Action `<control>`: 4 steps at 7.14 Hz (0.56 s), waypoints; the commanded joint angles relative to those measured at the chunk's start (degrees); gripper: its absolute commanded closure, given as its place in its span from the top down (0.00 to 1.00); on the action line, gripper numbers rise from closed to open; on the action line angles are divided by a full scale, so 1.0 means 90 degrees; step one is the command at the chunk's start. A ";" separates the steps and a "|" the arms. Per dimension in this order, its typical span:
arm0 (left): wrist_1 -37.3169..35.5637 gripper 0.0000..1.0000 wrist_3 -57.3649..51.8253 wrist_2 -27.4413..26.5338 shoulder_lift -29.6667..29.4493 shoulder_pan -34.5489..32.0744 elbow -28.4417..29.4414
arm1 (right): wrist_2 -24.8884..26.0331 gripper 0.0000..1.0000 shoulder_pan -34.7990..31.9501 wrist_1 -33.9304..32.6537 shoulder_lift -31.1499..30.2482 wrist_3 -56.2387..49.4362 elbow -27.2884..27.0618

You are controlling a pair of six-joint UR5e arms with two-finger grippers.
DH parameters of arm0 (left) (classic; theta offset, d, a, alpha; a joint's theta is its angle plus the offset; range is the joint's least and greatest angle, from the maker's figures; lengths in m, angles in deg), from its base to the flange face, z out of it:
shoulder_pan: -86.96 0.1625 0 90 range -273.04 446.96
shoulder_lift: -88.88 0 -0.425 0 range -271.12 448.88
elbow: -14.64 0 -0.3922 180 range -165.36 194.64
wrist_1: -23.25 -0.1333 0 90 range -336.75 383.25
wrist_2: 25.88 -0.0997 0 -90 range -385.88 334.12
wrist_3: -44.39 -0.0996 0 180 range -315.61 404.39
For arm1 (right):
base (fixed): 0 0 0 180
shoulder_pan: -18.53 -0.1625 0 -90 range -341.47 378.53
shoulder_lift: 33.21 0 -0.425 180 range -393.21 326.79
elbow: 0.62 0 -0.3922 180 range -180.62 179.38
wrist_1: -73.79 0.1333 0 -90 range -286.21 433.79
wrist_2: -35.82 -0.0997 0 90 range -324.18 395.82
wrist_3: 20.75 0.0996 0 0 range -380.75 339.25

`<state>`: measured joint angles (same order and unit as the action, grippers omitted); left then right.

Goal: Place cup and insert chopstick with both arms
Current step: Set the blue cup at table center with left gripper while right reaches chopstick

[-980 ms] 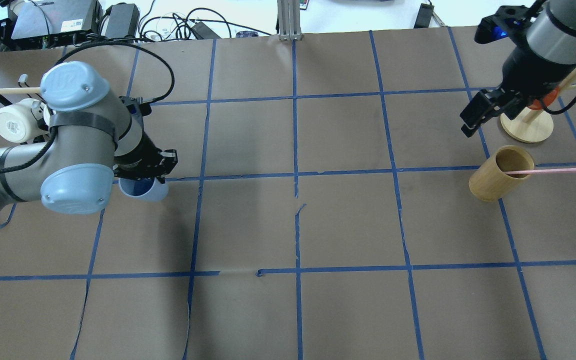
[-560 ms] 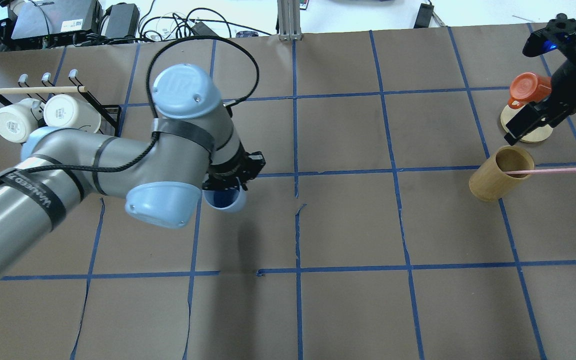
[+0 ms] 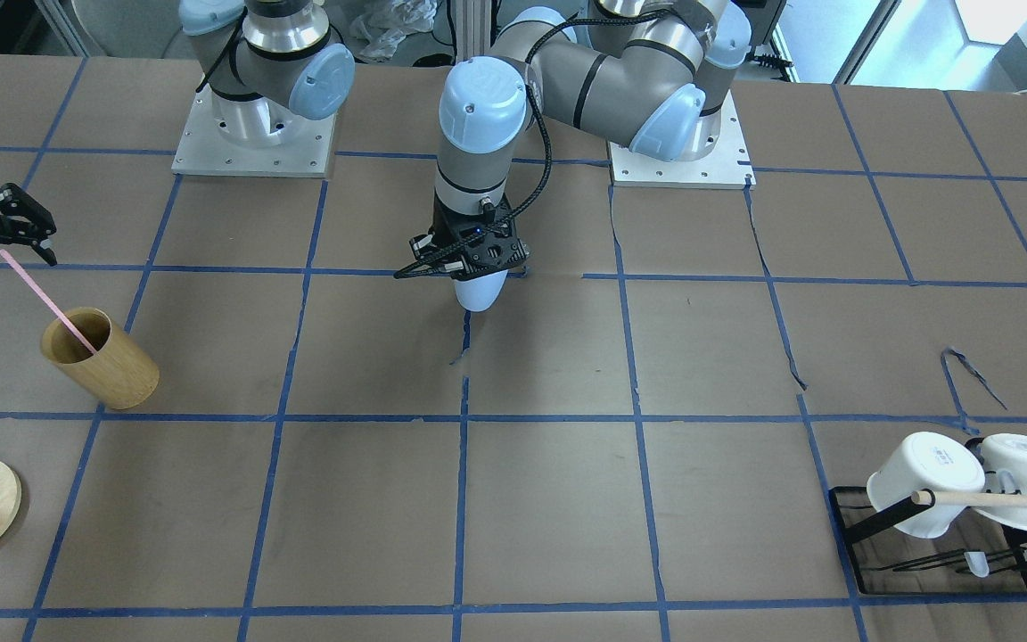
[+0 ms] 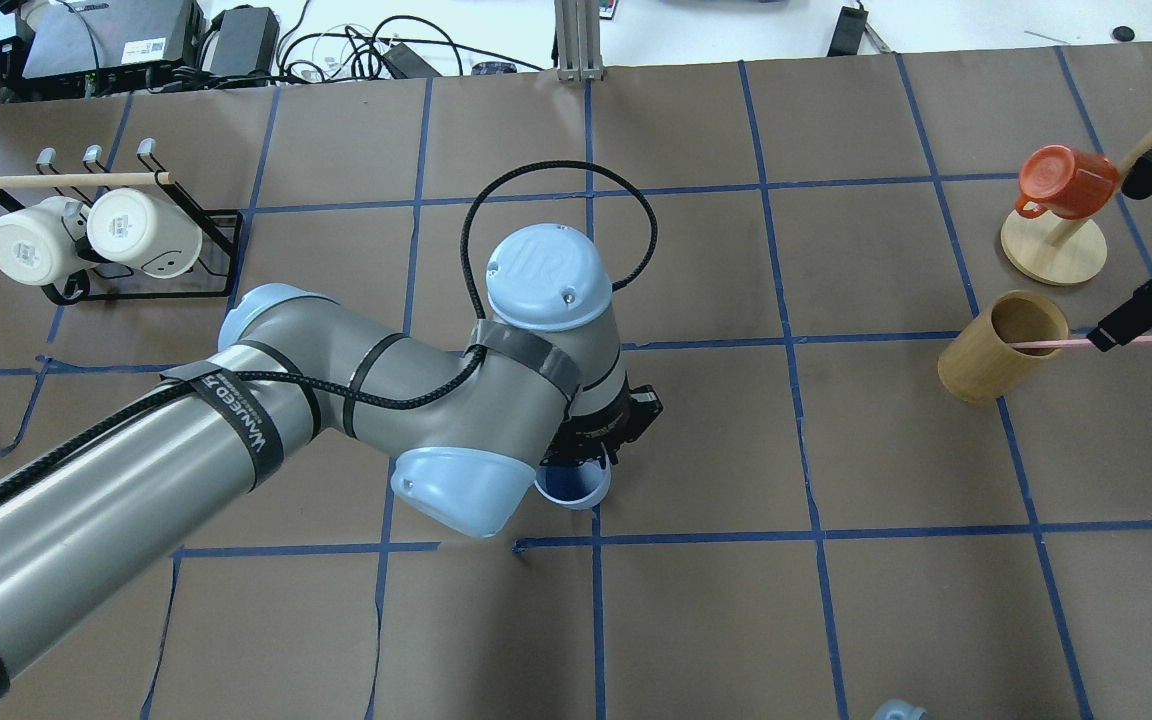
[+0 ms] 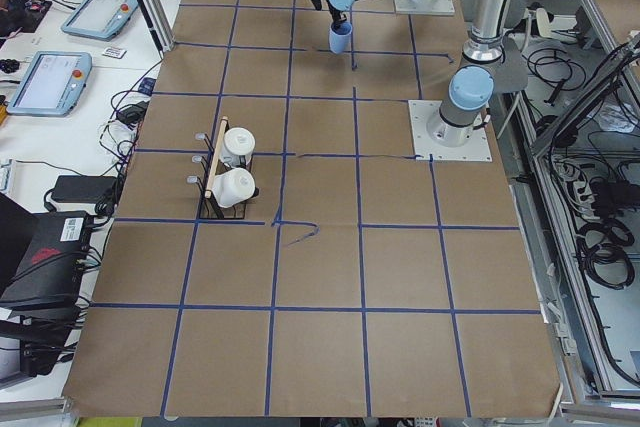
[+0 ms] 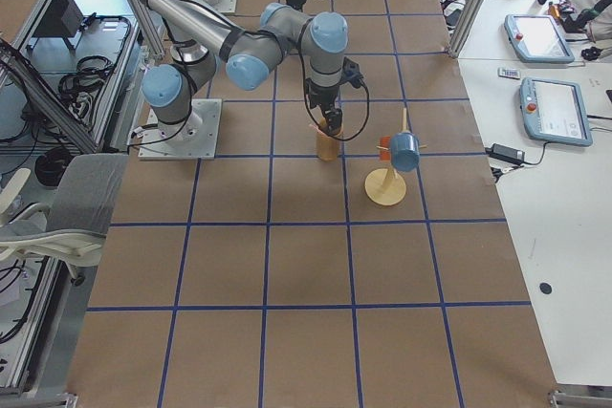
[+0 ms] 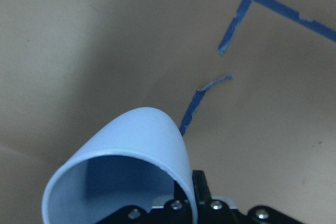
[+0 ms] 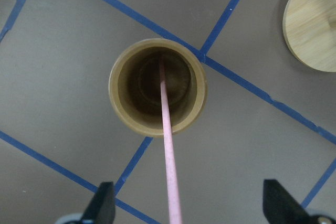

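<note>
We find a broad stretch of brown table (image 4: 836, 620) open between the blue cup (image 3: 480, 292), clamped in the left gripper (image 3: 476, 266) at mid-table, and the bamboo holder (image 4: 996, 350) far to the right. The left arm (image 4: 236, 450) bars the near-left quarter. At the holder, the pink chopstick (image 4: 1066, 344) slants out between the wide-spread fingers (image 8: 105, 203) of the right gripper (image 8: 191, 208). The mug stand (image 4: 1053, 250) crowds just behind, and the cup rack (image 4: 136, 235) sits well apart.

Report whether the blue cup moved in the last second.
Yes. The blue cup, in the left gripper, went rightward from the mug rack to the central tape line.
</note>
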<state>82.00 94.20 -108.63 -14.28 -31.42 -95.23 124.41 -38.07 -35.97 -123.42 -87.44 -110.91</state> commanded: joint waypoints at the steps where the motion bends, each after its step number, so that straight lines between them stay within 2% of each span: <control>1: -0.0091 1.00 -0.0124 -0.0121 -0.0120 -0.0021 0.0126 | -0.0077 1.00 0.0078 -0.0090 0.0013 -0.0510 -0.0274; 2: -0.0082 1.00 -0.0289 -0.0150 -0.0120 0.0201 0.0349 | -0.0097 1.00 0.0078 -0.0079 -0.0074 -0.0520 -0.0265; 3: 0.0082 1.00 -0.1064 -0.0392 0.0064 0.0697 0.0729 | -0.0058 1.00 0.0078 -0.0011 -0.0036 -0.0539 -0.0275; 4: 0.0722 1.00 -0.1884 -0.0453 0.0259 0.1137 0.1167 | -0.0039 0.88 0.0078 0.0018 -0.0064 -0.0530 -0.0236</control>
<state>83.55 85.50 -111.50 -13.84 -26.00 -89.20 123.86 -37.38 -36.24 -123.82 -92.14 -113.23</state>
